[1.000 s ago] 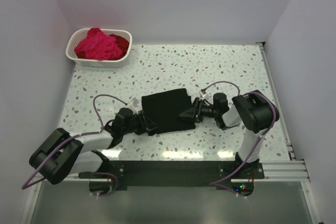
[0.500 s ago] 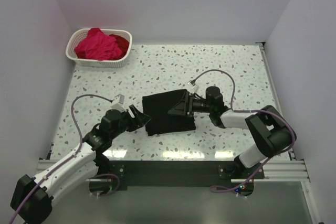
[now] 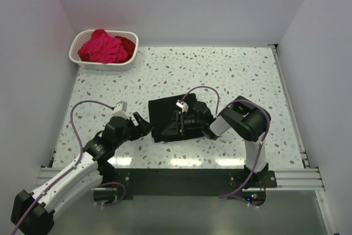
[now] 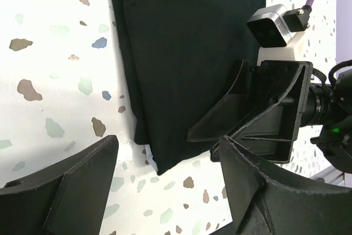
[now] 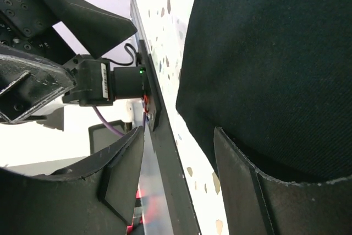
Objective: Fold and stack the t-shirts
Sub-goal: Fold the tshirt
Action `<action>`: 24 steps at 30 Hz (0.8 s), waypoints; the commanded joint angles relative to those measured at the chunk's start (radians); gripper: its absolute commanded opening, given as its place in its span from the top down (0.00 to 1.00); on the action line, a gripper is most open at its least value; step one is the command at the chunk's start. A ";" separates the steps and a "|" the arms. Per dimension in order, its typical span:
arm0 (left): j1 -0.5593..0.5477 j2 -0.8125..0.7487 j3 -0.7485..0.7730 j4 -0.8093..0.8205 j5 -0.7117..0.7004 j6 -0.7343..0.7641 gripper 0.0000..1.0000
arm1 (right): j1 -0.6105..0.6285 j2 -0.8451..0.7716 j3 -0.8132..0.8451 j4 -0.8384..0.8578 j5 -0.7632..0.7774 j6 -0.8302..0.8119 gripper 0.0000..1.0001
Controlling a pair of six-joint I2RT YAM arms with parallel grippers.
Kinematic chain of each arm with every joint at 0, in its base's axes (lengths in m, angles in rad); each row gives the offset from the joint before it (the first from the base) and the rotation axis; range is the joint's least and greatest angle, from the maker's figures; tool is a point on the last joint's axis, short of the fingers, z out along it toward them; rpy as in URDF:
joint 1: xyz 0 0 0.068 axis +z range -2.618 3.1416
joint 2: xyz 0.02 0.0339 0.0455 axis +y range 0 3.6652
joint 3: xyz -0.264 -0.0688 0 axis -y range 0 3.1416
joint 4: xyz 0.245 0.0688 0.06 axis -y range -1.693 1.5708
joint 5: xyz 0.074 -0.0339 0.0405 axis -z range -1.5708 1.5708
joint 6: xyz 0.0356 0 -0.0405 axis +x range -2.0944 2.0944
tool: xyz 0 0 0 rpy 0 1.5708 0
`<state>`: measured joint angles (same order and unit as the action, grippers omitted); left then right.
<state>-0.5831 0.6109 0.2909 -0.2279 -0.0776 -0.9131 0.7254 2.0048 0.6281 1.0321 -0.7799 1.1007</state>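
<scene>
We see the black shirt (image 3: 164,109) lying folded in a block mid-surface (image 3: 231,75), toward six o'clock. The left gripper (image 3: 144,125) sits just off its nine o'clock edge, jaws released and empty. The right gripper (image 3: 179,123) hangs low over the middle, jaws apart, pinching nothing. The risk we see is a finger snagging the top layer and springing the fold open. The pink shirt (image 3: 102,47) and red shirt (image 3: 127,43) wait in the basket (image 3: 104,65) at eleven o'clock.
</scene>
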 commanded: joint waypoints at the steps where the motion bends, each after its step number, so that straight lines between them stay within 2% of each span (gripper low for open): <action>1: 0.000 0.015 0.028 -0.002 -0.011 0.029 0.21 | -0.001 -0.021 -0.039 -0.087 0.077 -0.084 0.41; 6: 0.000 0.055 0.034 0.009 0.013 0.039 0.21 | -0.058 -0.288 -0.067 -0.309 0.083 -0.171 0.40; 9: 0.000 0.082 0.034 0.019 0.028 0.037 0.22 | -0.125 -0.395 -0.103 -0.415 0.068 -0.260 0.40; 14: -0.001 0.130 0.030 0.039 0.050 0.026 0.23 | -0.272 -0.460 -0.232 -0.457 0.028 -0.332 0.39; 17: -0.001 0.147 0.024 0.053 0.053 0.019 0.23 | -0.305 -0.405 -0.272 -0.423 -0.001 -0.345 0.39; 21: -0.001 0.170 0.028 0.056 0.052 0.002 0.24 | -0.322 -0.296 -0.318 -0.221 -0.048 -0.265 0.40; 24: -0.001 0.193 0.039 0.048 0.045 -0.006 0.25 | -0.327 -0.333 -0.318 -0.202 -0.059 -0.231 0.41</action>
<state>-0.5831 0.7906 0.2909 -0.2176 -0.0326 -0.9058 0.3992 1.6760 0.3374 0.7807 -0.8314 0.8642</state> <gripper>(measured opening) 0.759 0.593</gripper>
